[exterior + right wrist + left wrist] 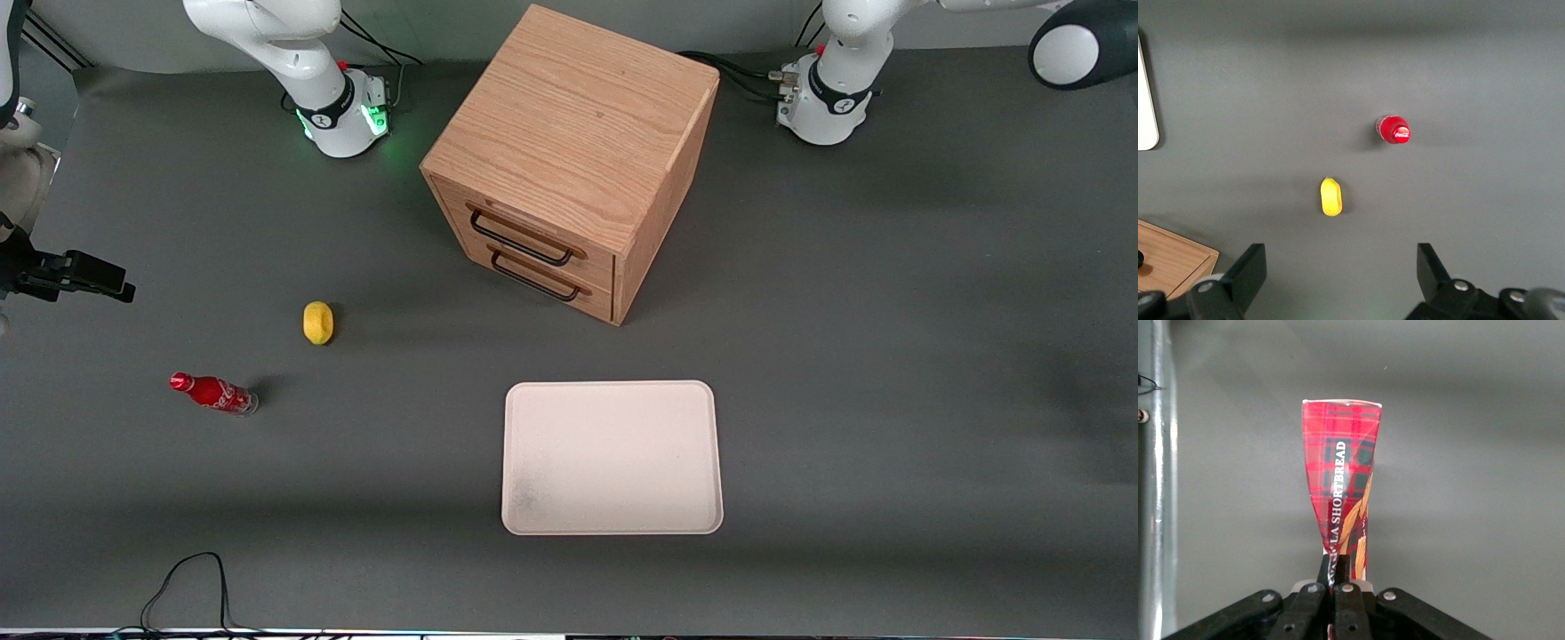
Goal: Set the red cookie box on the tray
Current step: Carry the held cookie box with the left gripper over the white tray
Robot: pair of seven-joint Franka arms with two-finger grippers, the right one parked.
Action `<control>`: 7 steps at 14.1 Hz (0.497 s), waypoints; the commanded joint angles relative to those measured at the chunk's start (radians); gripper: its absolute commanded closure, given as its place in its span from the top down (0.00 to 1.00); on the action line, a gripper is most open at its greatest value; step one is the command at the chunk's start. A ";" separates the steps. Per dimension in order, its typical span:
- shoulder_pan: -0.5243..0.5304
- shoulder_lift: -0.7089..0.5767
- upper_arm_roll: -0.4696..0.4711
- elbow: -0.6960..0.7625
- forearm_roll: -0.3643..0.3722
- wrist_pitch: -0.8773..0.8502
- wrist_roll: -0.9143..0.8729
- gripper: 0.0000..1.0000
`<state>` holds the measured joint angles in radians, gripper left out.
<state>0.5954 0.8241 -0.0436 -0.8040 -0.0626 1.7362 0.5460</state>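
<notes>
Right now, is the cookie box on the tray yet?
Not yet. The pick-up looks done: the left arm's tool is shut on the red cookie box, holding it up above the grey table. The tray has nothing on it, and the box isn't seen near it from the front. Carrying it over and setting it down remain.

My black pincer pinches the red cookie box, red tartan crossed with dark green, white lettering, orange-yellow cookies. The tray is pale cream, plain. The desk is dark grey, the cabinet light oak, the bottle red, the lemon yellow.
</notes>
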 commanded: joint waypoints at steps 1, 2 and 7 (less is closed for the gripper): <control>0.000 -0.066 0.007 0.080 0.029 -0.130 0.015 0.00; 0.000 -0.100 0.007 0.083 0.038 -0.159 0.015 0.00; 0.000 -0.201 0.007 0.078 0.046 -0.256 0.017 0.00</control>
<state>0.5976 0.6570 -0.0400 -0.7224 -0.0290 1.5107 0.5470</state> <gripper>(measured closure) 0.982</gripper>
